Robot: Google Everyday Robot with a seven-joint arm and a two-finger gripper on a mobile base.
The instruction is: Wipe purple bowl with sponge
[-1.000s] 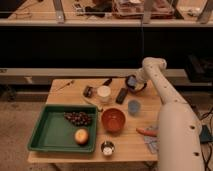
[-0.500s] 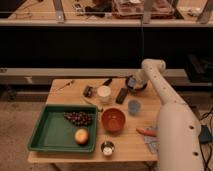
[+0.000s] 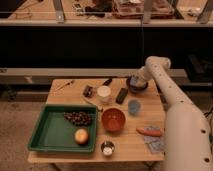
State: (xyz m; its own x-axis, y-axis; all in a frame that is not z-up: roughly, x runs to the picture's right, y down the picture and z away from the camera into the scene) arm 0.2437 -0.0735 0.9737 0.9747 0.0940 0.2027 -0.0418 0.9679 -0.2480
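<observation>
The purple bowl (image 3: 138, 88) stands at the table's far right, behind the blue cup. My gripper (image 3: 133, 81) is down at the bowl's left rim, with the white arm (image 3: 165, 90) arching over from the right. A small pale blue patch at the gripper's tip looks like the sponge (image 3: 131, 78), pressed at the bowl. The gripper hides most of the bowl's inside.
On the wooden table (image 3: 125, 145) are a green tray (image 3: 50, 131) with grapes (image 3: 78, 118) and a round fruit (image 3: 81, 136), an orange bowl (image 3: 113, 120), a tiny metal bowl (image 3: 107, 148), a blue cup (image 3: 133, 106), a white cup (image 3: 104, 93), a black block (image 3: 122, 95), a carrot (image 3: 149, 132) and a blue-grey cloth (image 3: 156, 144).
My gripper has closed at the purple bowl. Nothing else on the table has moved.
</observation>
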